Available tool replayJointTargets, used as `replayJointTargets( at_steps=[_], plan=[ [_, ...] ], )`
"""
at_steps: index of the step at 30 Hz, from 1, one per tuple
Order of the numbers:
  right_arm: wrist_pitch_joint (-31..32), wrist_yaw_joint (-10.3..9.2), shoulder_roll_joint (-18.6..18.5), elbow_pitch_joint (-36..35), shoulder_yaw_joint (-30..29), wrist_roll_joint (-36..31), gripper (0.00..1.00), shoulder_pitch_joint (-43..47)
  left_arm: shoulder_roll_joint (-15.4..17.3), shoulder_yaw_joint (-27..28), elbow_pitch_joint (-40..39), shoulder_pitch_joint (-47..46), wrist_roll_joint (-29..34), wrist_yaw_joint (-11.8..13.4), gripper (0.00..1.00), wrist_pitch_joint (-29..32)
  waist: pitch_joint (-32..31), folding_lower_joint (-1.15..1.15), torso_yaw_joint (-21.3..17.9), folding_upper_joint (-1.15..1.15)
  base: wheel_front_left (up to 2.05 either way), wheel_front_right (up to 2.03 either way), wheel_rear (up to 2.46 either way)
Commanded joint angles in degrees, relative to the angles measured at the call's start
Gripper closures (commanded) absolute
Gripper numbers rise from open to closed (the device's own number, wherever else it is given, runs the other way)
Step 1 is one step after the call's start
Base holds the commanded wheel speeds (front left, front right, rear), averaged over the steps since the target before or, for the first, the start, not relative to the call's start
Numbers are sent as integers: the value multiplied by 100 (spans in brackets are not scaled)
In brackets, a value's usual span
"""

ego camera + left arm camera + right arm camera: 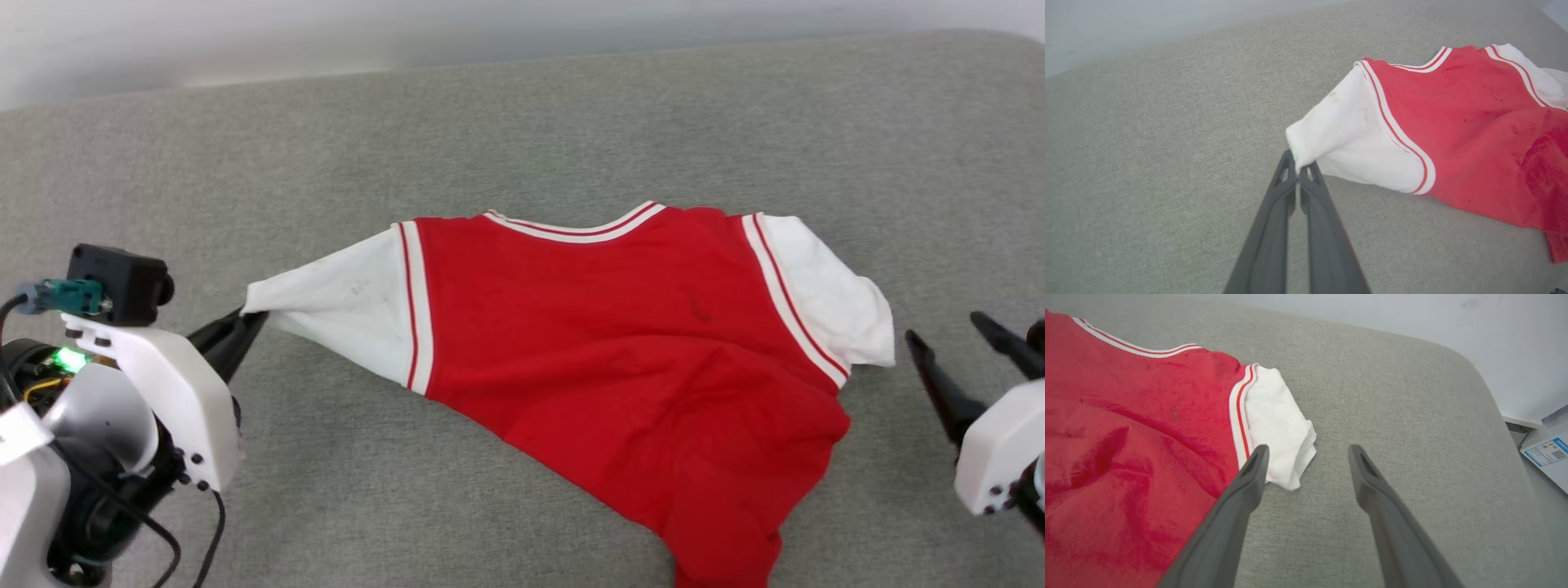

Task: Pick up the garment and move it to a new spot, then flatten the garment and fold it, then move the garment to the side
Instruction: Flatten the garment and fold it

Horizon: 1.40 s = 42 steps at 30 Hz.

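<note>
- Left tool: at 8 o'clock in the head view, on a white wrist housing with a green light. Its dark fingers are pressed together and clamped on the cuff corner of the garment's white sleeve. In the left wrist view a pinch of white cloth sits between the two tips.
- Right tool: at 3 to 4 o'clock in the head view, with its fingers spread apart and nothing between them. Its tips point toward 10 o'clock, just beside the other sleeve. In the right wrist view one finger overlaps the sleeve's edge, and contact cannot be told.
- Garment: a red T-shirt lying at the centre of the worktop, plain side up. Its lower body narrows toward 6 o'clock and runs off the bottom of the head view. The red cloth is rumpled near 4 o'clock.
- Left sleeve: white, drawn out to a point toward 9 o'clock, with red-and-white striping at the shoulder seam.
- Right sleeve: white, lying slack toward 3 o'clock, with its cuff loosely bunched.
- Collar: striped white and red, on the shirt's far edge toward 12 o'clock.
- Worktop: covered in grey woven fabric, with a rounded far corner.
- Wall: pale, beyond the worktop at 12 o'clock.
- Printed sheet: has a blue border and lies off the worktop's edge at 3 o'clock in the right wrist view.
</note>
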Motion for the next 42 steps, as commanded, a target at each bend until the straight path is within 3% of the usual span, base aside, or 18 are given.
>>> replayJointTargets(
  at_steps=[1,7,12,19,30,31,32,33,34,42],
  plan=[
    [384,-4,-220,-92,41,117,0,-218,17,-18,-266,106,17,38,100,39,99,0,138,0,0,0,0],
    [1999,-5,-833,-76,260,692,0,-1122,-7,-178,-1277,244,98,135,100,171,411,0,456,0,0,0,0],
    [2903,-4,-1121,383,594,967,0,-1933,-103,-340,-1704,116,154,92,100,163,691,0,722,0,0,0,0],
    [3386,-4,-1276,1081,1045,1030,0,-2536,-219,-522,-1776,-67,194,-4,100,107,958,0,1023,0,0,0,0],
    [3284,-2,-1101,2009,1686,1045,0,-2352,-406,-679,-1608,-205,192,-179,100,-152,1139,0,1230,0,0,0,0],
    [3271,-2,-1101,2048,1723,1069,36,-2338,-409,-680,-1583,-204,188,-185,100,-165,1128,0,1225,0,0,0,0],
    [3254,-2,-1099,2084,1755,1087,60,-2339,-403,-678,-1553,-197,188,-177,100,-169,1107,0,1213,0,0,0,0],
    [3238,-2,-1109,2116,1775,1097,95,-2346,-393,-679,-1511,-186,197,-175,100,-171,1077,0,1195,0,0,0,0],
    [3213,-2,-1135,2133,1792,1107,100,-2357,-372,-682,-1476,-174,223,-175,100,-167,1042,0,1175,0,0,0,0],
    [2505,-5,-1369,1867,1706,1211,100,-2592,-333,-550,-1169,-20,231,-93,100,-350,415,0,894,0,0,0,0]
  ],
)
